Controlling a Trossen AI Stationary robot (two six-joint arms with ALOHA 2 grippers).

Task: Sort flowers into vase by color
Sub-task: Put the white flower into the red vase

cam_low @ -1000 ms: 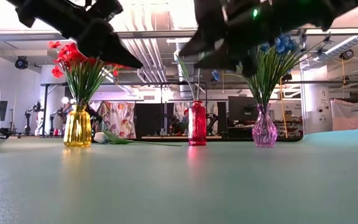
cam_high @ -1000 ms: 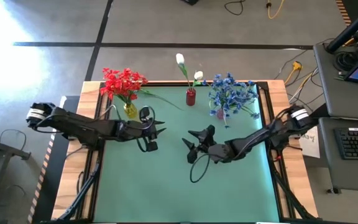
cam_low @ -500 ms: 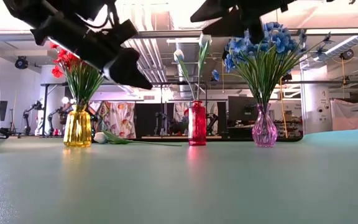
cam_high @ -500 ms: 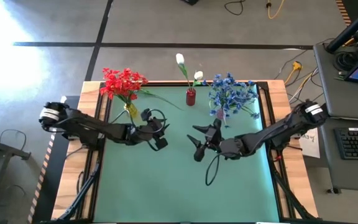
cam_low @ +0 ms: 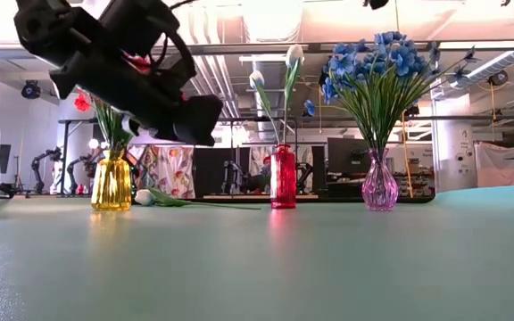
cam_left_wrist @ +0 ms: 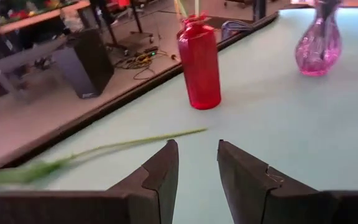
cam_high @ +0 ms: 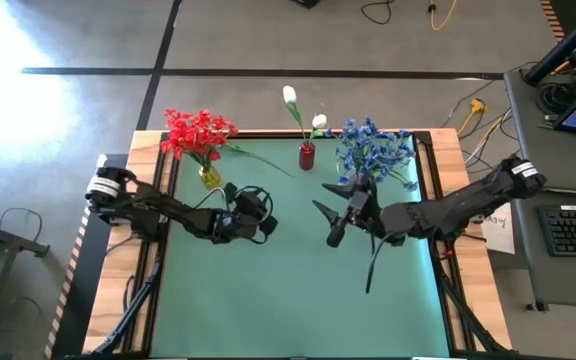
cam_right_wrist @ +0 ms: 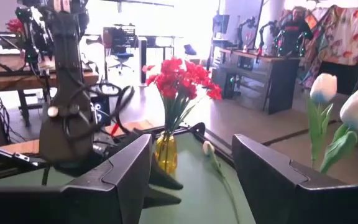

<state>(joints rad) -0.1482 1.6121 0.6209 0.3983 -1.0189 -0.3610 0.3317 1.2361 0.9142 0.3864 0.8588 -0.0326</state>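
One white flower (cam_left_wrist: 104, 149) lies beside yellow vase (cam_low: 111, 183)

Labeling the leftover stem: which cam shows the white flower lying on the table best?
Low view: the loose white flower lies flat, bud beside the yellow vase. High view shows only its thin stem. Left wrist view shows a blurred stem; right wrist view shows bud and stem, small.

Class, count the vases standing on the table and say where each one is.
3, along the far edge: a yellow vase at left, a red vase in the middle, a pink vase at right.
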